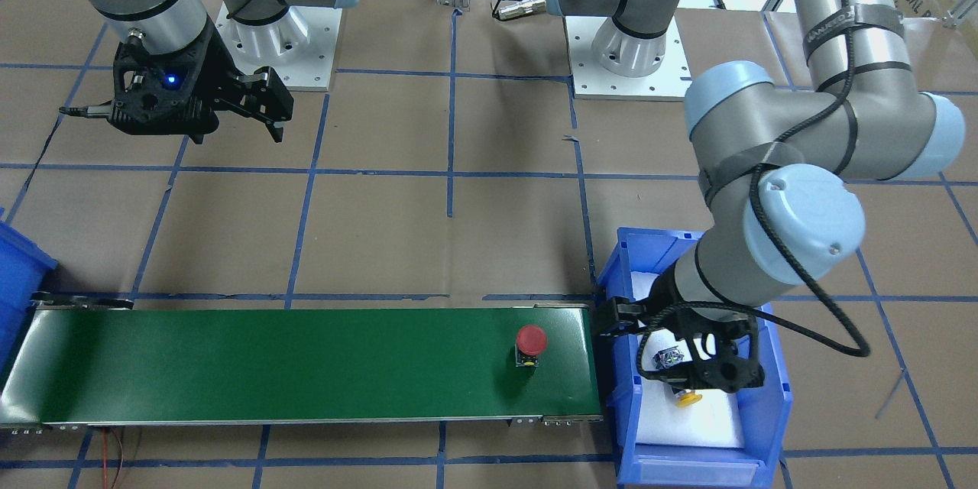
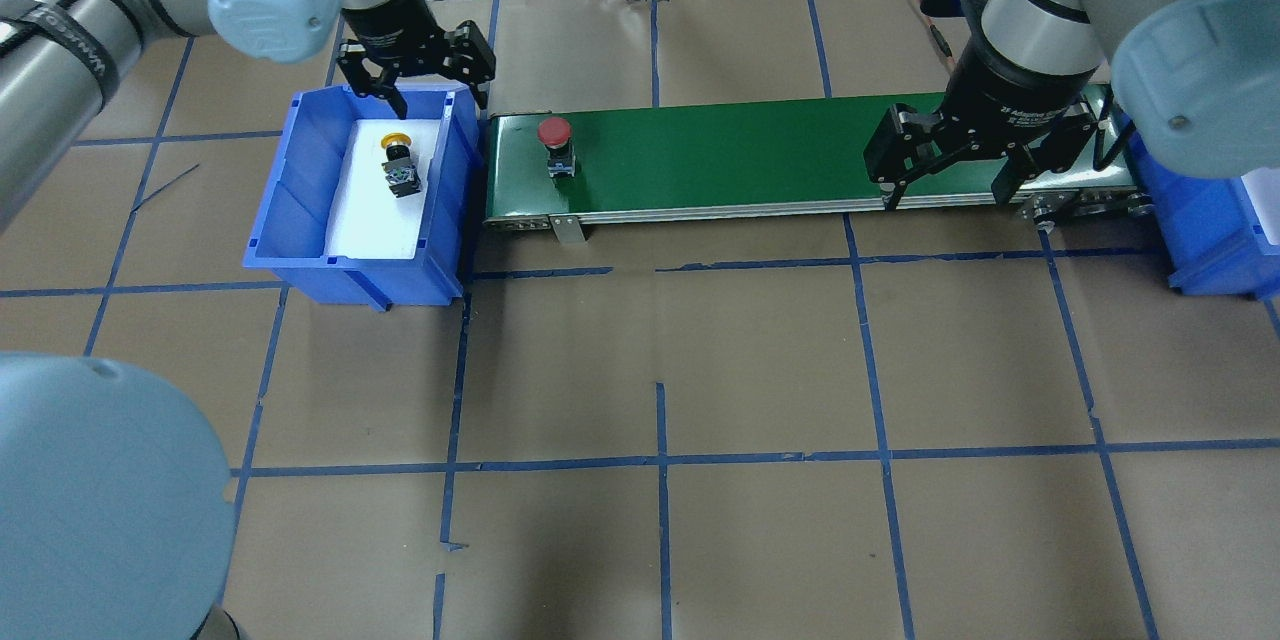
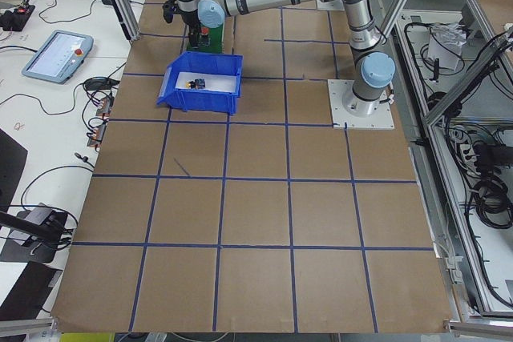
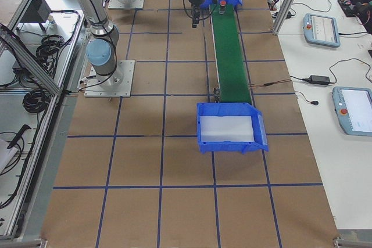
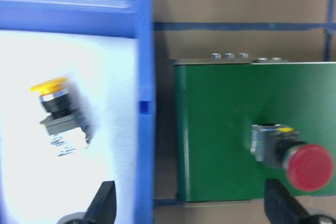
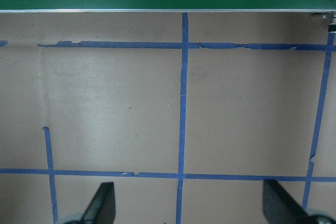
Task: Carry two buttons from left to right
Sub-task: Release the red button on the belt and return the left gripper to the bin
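Overhead first: the left gripper [image 2: 437, 92] hangs above the far right corner of the left bin [image 2: 300, 210], jaws spread wide and empty. The yellow button [image 2: 400, 165] lies on its side on the white liner, at about 7 o'clock from the gripper. The red button [image 2: 556, 145] stands on the green belt [image 2: 720, 155], at about 4 o'clock. The right gripper [image 2: 945, 190] hovers at the belt's near edge, well off at 3 o'clock from the red button, also wide open with nothing in it.

Left wrist view: both fingers [image 5: 105, 203] show far apart, yellow cap at 10 o'clock, red cap at 4 o'clock, the bin wall between them.

Right wrist view: bare paper between the fingers, the belt edge at 12 o'clock.

Judged step: fetch the yellow button. Shift toward 7 o'clock until clear of the wall before descending, and close across the black body, not the cap. Set it on the belt apart from the red one.
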You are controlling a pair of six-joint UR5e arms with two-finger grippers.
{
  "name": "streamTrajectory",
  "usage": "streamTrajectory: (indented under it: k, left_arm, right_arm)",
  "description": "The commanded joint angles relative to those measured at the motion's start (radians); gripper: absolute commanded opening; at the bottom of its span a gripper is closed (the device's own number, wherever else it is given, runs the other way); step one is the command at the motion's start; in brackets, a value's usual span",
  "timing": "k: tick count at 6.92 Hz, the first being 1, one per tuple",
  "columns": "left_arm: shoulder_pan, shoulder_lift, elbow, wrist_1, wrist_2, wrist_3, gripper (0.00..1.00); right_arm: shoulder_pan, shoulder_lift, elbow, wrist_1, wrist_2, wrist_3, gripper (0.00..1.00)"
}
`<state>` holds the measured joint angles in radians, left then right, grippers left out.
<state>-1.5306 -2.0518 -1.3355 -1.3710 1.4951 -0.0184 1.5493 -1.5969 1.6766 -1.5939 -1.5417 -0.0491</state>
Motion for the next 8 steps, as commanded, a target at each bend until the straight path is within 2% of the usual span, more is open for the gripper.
streamTrajectory:
  k: [1, 2, 4, 5, 8]
  left_arm:
    - [0.055, -0.004, -0.017, -0.031, 0.086, 0.002, 1.0]
    - [0.09, -0.013, -0.043, -0.027, 0.118, 0.003, 1.0]
    - [0.11, -0.028, -0.077, -0.01, 0.119, -0.009, 0.99]
    - [0.11, -0.039, -0.118, 0.094, 0.113, -0.053, 0.99]
    - [0.11, -0.065, -0.142, 0.115, 0.033, -0.101, 0.96]
  right_arm:
    - [0.0, 0.0, -0.003, 0.0, 0.0, 0.0, 1.0]
    - [0.0, -0.002, -0.002, 0.0, 0.0, 0.002, 1.0]
    - [0.0, -0.002, -0.002, 0.0, 0.0, 0.0, 1.0]
    - [0.0, -0.002, 0.0, 0.0, 0.0, 0.0, 1.0]
    - [0.0, -0.002, 0.0, 0.002, 0.0, 0.0, 1.0]
